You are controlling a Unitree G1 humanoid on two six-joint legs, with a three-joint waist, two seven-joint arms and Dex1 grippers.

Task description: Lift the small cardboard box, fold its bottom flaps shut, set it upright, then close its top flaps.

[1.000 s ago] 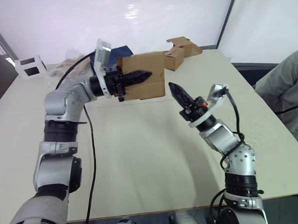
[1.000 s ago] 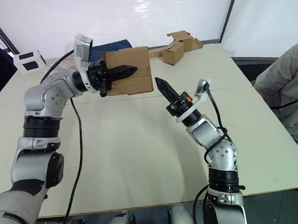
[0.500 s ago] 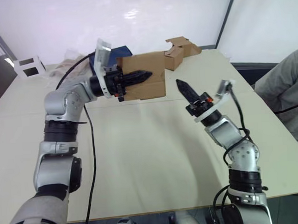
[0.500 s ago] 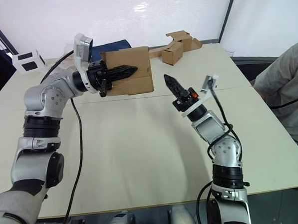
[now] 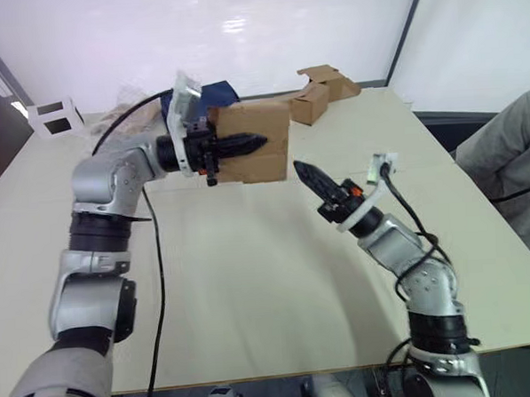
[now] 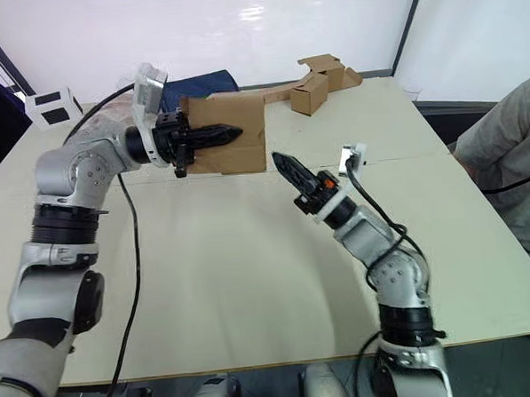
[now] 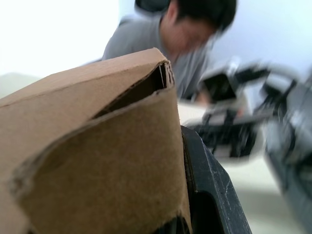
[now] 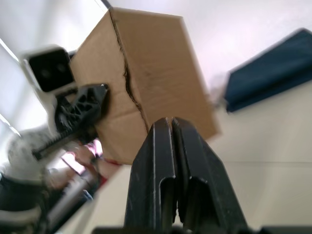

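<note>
- Left pincer [image 5: 244, 145]: clamped on the box [image 5: 260, 144], one black finger lying across the near face, the other apparently inside behind the wall; the left wrist view shows cardboard pressed against the inner side of a finger.
- Box: held in the air over the far-middle part of the surface [image 5: 251, 279], clear of it, broad face turned toward the camera.
- Right pincer [image 6: 286, 166]: fingers pressed together with nothing between them; the right wrist view shows the two fingers [image 8: 161, 161] touching along their length and aimed at the box's lower corner.
- Right pincer tip sits just beside the box's lower right corner, near but not touching, as far as the head views tell.
- A seam runs down the face seen in the right wrist view [image 8: 127, 83]; the bottom flaps are folded in.
- Step in hand (judgement): lift is done; the bottom-flap fold is done and the box is about to be set upright, with the left arm as holder.
- Next move calls for (judgement): left arm lowers the box and sets it upright on the table while the right arm keeps clear; approach should be slow, since the one-wall grip looks easy to pivot.
- Further out: loose cardboard pieces [image 5: 323, 89] at the far edge, a white cube [image 5: 51, 116] at the far left, a seated person's grey sleeve [image 5: 512, 163] at the right.
</note>
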